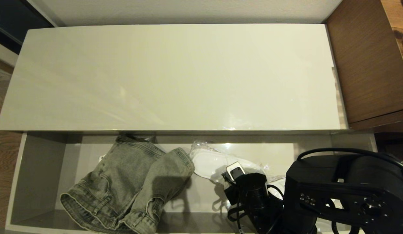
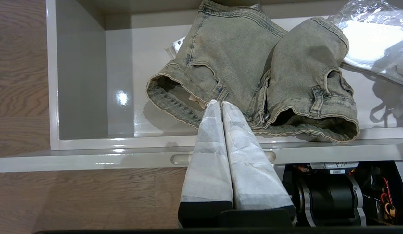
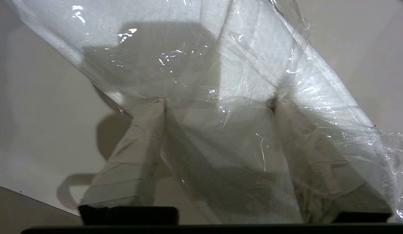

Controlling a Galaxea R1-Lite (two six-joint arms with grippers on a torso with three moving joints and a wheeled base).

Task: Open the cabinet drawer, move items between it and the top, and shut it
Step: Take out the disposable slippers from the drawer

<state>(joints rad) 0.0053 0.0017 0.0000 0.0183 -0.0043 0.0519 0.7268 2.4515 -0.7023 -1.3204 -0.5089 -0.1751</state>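
Glossy drawer holds crumpled denim, plastic-wrapped slippers.

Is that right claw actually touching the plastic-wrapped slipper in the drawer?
Touching. In the right wrist view, both fingers of the right gripper press into the clear wrap of the slipper, which bunches at each tip.

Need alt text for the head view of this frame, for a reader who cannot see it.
The right gripper reaches into the open pale grey cabinet drawer, its fingers around white disposable slippers in clear plastic. A folded faded grey-green denim garment lies in the drawer to the robot's left of them. Above, the glossy cream-white cabinet top is bare, with a brown wooden desk on the right.
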